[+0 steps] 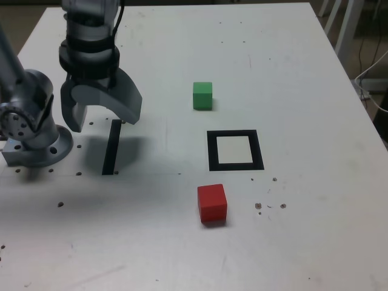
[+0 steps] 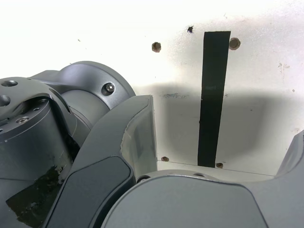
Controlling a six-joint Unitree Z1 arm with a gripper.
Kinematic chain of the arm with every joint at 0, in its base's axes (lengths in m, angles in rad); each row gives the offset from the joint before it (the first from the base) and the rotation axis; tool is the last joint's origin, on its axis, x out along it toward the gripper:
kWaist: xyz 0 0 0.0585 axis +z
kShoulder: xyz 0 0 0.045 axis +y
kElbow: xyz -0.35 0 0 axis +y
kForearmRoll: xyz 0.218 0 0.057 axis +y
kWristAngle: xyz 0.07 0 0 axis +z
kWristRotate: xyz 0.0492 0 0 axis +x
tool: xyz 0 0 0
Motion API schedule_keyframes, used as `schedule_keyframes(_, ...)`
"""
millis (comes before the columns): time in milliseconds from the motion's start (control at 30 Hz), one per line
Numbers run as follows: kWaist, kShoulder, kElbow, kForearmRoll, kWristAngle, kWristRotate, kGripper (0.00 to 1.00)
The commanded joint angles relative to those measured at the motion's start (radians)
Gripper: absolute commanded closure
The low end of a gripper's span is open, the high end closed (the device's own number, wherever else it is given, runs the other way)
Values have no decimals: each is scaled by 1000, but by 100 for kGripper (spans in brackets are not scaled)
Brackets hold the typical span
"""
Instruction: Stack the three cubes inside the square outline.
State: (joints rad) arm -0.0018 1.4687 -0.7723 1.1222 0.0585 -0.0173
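In the exterior view a green cube (image 1: 202,96) sits on the white table just beyond the square outline (image 1: 212,151), a thick black frame with a white centre. On the near side of the outline rests a red cube (image 1: 212,204). No yellow cube shows in either view. My gripper (image 1: 103,118) hangs open and empty over the exterior view's left, well away from both cubes. The wrist view shows both grey fingers, the arm's base and the table below my gripper (image 2: 216,147), with no cube.
A narrow black strip (image 1: 111,148) lies under the gripper and also appears in the wrist view as the strip (image 2: 213,95). The arm's grey base (image 1: 30,136) stands at the exterior view's left edge. Chair legs (image 1: 348,24) stand beyond the table's right edge.
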Motion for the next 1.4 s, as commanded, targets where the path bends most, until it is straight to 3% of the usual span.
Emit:
schedule_keyframes(0,-1,2,-1,4,-3,-1,1)
schedule_keyframes(500,-17,25,-15,9,-22,-6,0)
schedule_keyframes(967,-263,160,-260,106,-80,-175,1)
schedule_keyframes(1367,-372,244,-437,198,-85,-322,1)
